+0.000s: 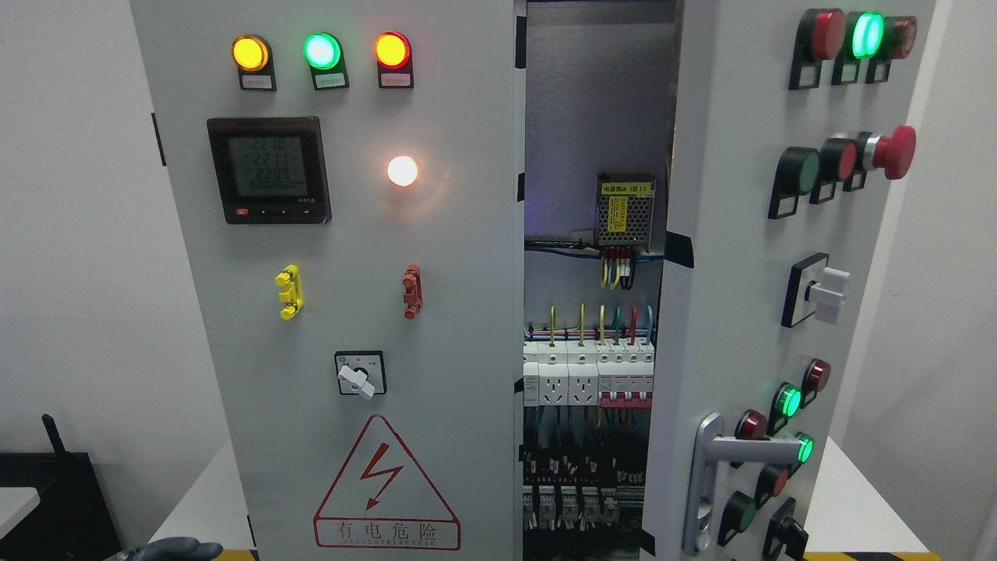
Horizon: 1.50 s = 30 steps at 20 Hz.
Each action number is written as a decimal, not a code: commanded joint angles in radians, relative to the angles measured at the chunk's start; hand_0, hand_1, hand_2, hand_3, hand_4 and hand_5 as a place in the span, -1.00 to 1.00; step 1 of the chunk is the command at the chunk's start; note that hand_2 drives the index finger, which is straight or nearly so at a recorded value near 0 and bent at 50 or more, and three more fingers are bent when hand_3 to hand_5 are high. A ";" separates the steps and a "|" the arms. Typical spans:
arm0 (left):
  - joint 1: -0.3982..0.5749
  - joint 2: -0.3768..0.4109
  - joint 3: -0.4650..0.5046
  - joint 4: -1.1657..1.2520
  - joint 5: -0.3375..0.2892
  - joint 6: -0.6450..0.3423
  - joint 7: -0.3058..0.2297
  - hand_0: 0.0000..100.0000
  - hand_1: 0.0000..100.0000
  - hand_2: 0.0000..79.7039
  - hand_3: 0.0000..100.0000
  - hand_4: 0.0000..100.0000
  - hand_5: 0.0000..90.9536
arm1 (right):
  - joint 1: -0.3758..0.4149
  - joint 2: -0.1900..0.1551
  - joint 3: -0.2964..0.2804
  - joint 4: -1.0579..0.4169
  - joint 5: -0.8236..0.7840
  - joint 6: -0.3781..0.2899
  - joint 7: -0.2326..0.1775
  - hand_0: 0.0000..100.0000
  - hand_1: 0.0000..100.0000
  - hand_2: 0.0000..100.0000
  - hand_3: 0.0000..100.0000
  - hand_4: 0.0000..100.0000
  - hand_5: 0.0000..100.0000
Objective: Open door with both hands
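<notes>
A grey electrical cabinet fills the head view. Its left door (343,312) is closed and carries four lit lamps, a digital meter (269,170) and a rotary switch (360,375). The right door (748,273) is swung partly open toward me, showing breakers and wiring (588,374) inside. A silver lever handle (720,467) sits low on the right door. Only the dark gloved tip of my left hand (175,549) shows at the bottom left edge, away from both doors. My right hand is out of view.
The open right door carries several push buttons, a red emergency stop (892,152) and a white selector (826,294). White walls stand on both sides. A black box with an antenna (54,483) sits at the lower left. The cabinet rests on a white surface (857,499).
</notes>
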 commanded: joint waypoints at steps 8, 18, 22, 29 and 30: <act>-0.662 0.174 -0.701 0.110 0.145 0.003 0.004 -1.00 -1.00 -1.00 -1.00 -0.94 -1.00 | 0.000 0.000 0.000 0.001 0.000 -0.001 -0.001 -0.79 -1.00 -1.00 -1.00 -1.00 -1.00; -1.009 0.165 -1.106 0.133 0.155 0.003 0.007 -1.00 -1.00 -1.00 -1.00 -0.94 -1.00 | 0.000 0.000 0.000 0.001 0.000 -0.001 -0.001 -0.79 -1.00 -1.00 -1.00 -1.00 -1.00; -1.016 0.136 -1.150 0.140 0.155 -0.003 0.008 -1.00 -1.00 -1.00 -1.00 -0.94 -1.00 | 0.000 0.001 0.000 0.001 0.000 0.001 -0.001 -0.79 -1.00 -1.00 -1.00 -1.00 -1.00; -1.139 0.099 -1.232 0.155 0.180 0.010 0.008 -1.00 -1.00 -1.00 -1.00 -0.94 -1.00 | 0.000 0.000 0.001 0.000 0.000 -0.001 -0.001 -0.79 -1.00 -1.00 -1.00 -1.00 -1.00; -1.181 0.099 -1.281 0.155 0.183 0.006 0.008 -1.00 -1.00 -1.00 -1.00 -0.94 -1.00 | 0.000 0.000 0.000 0.000 0.000 -0.001 -0.001 -0.79 -1.00 -1.00 -1.00 -1.00 -1.00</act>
